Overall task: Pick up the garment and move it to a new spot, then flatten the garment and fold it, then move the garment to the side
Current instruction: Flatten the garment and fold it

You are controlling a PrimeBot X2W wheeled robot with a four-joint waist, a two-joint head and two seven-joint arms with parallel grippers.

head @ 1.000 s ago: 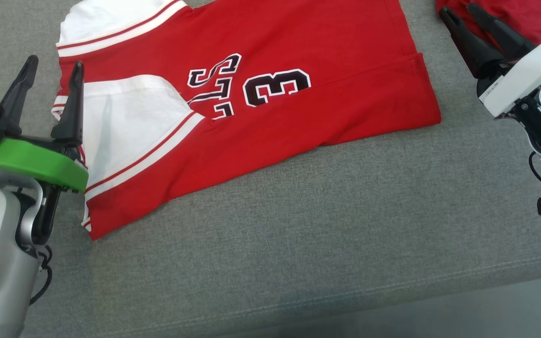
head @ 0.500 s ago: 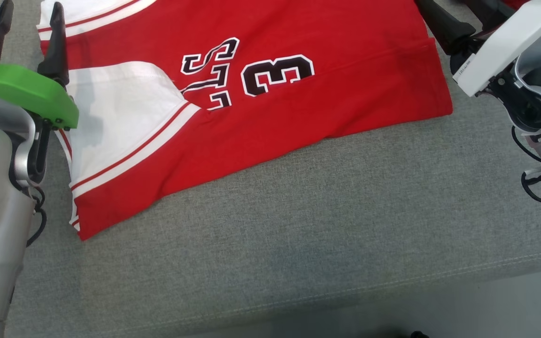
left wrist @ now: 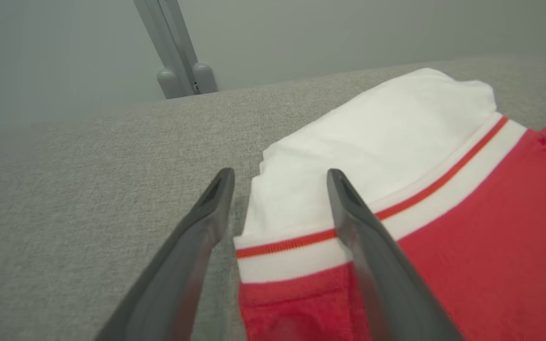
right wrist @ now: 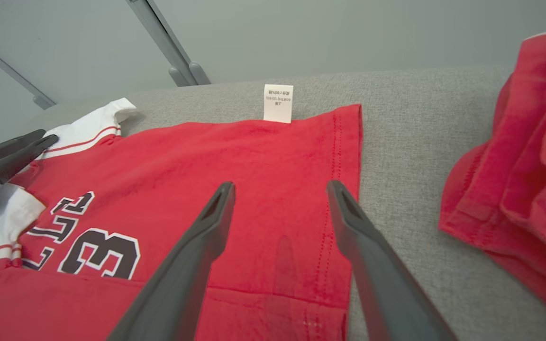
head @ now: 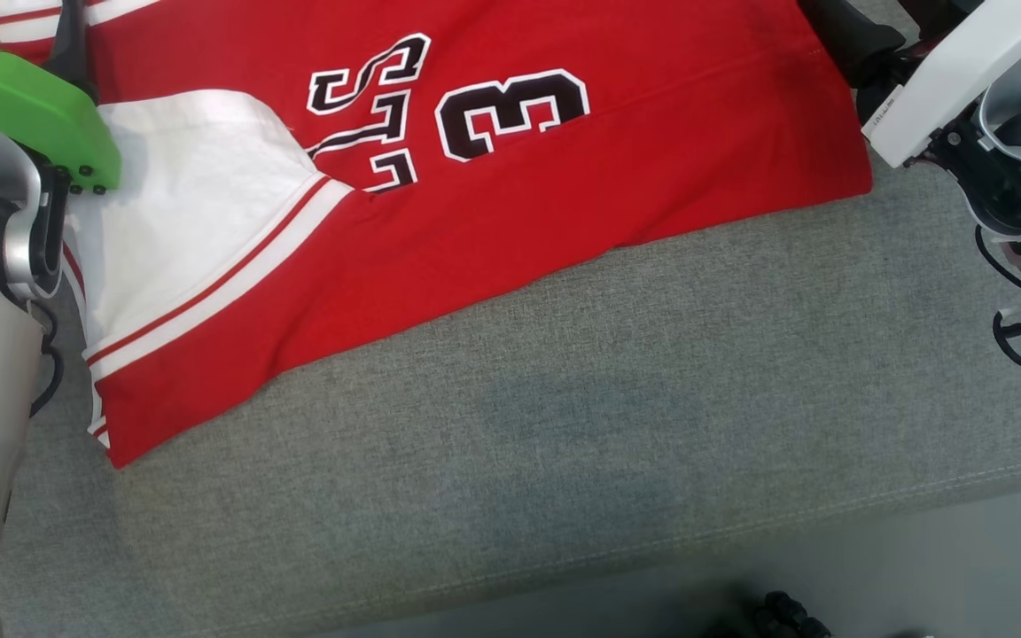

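The garment [head: 493, 213] is a red jersey with white sleeves and a black "3", lying flat on the grey cushion. In the left wrist view my left gripper [left wrist: 280, 177] is open, its fingers straddling the white sleeve's [left wrist: 377, 142] striped cuff edge just above the fabric. Its green collar [head: 27, 106] sits at the head view's upper left. My right gripper [right wrist: 280, 189] is also open, hovering over the red cloth near the stitched hem [right wrist: 344, 189], with nothing between its fingers. A white care label [right wrist: 278, 103] sticks out at the far edge.
A second red garment [right wrist: 524, 189] lies bunched to the right of the jersey. The grey cushion [head: 564, 425] has a seamed front edge [head: 741, 532] with floor below. A metal post [left wrist: 178, 57] stands behind the cushion's far edge.
The head view has shifted. Both arms have reached farther over the jersey, so their fingertips now leave the top of that view. Both grippers stay open and the jersey lies as before.
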